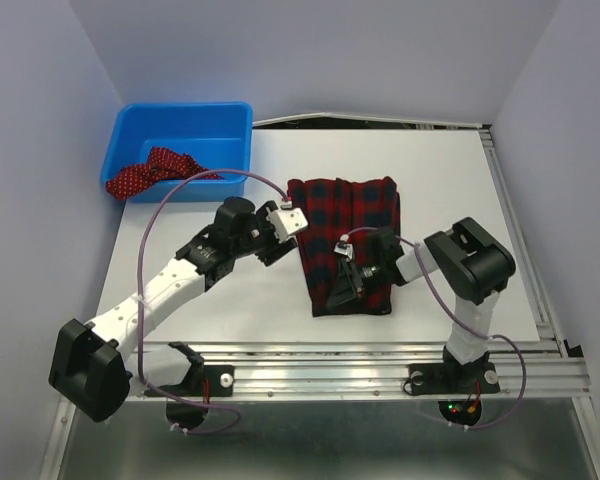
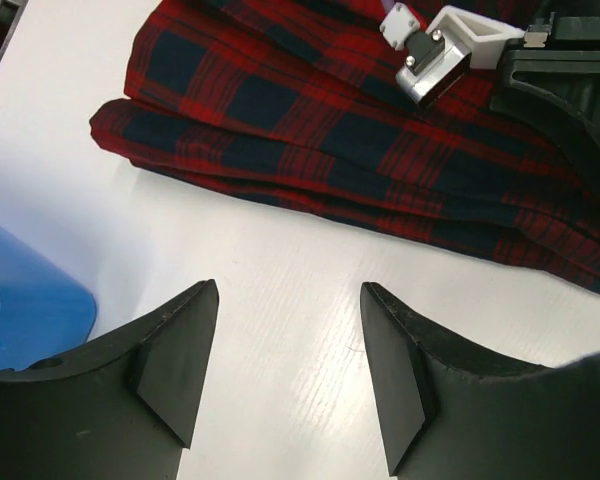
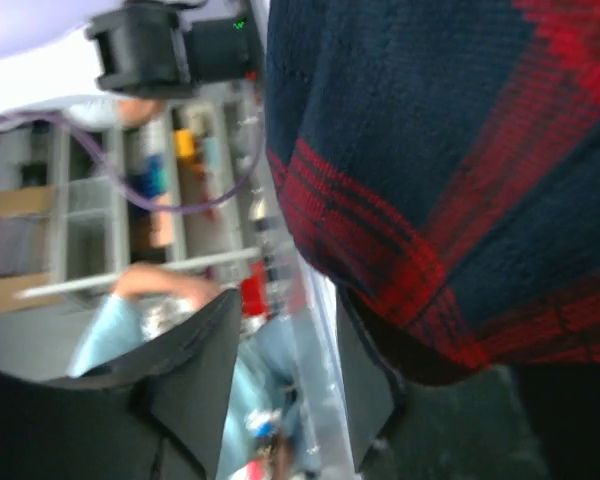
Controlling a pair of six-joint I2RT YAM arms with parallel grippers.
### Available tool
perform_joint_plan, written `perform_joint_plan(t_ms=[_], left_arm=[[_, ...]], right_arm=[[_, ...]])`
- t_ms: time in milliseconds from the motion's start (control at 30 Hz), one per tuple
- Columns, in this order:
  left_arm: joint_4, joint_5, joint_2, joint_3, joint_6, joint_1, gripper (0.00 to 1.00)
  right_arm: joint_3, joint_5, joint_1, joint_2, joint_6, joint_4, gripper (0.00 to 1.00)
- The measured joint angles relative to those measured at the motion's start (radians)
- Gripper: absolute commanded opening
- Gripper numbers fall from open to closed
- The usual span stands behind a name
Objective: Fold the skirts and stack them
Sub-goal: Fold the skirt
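Tartan skirt (image 1: 345,235) lies folded mid-frame on the tabletop (image 1: 460,200). Dotted skirt (image 1: 145,175) is draped over the blue bin (image 1: 180,108) rim, upper left. L fingers (image 2: 170,350) are wide apart and empty, just left of the tartan. R fingers (image 3: 190,370) are part open at its lower hem w/ no cloth btwn them; we reckon they're tidying the fold.

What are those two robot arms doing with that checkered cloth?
They are folding skirts. The plaid skirt lies folded on the table. The left gripper is open over bare table beside it, holding nothing. The right gripper is at the skirt's near edge, jaws apart, with cloth beside them. The polka-dot skirt hangs over the blue bin edge, not yet folded.
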Motion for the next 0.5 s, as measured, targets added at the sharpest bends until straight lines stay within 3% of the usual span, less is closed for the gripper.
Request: perform_joint_plan(t_ms=[67, 100, 133, 367, 500], left_arm=[[0.006, 0.002, -0.001, 0.0, 0.005, 0.0, 0.73], [0.007, 0.003, -0.003, 0.0, 0.011, 0.0, 0.9], [0.006, 0.005, -0.006, 0.0, 0.019, 0.0, 0.98], [0.006, 0.012, -0.098, -0.039, 0.14, -0.016, 0.99], [0.008, -0.079, -0.111, -0.08, 0.199, -0.129, 0.98]], right_arm=[[0.02, -0.071, -0.014, 0.082, 0.034, 0.038, 0.47], [0.041, -0.122, -0.019, 0.116, 0.061, 0.055, 0.47], [0.065, -0.168, -0.024, 0.153, 0.085, 0.071, 0.47], [0.183, -0.225, -0.034, 0.239, 0.143, 0.132, 0.47], [0.286, -0.187, -0.058, 0.279, 0.158, 0.14, 0.49]])
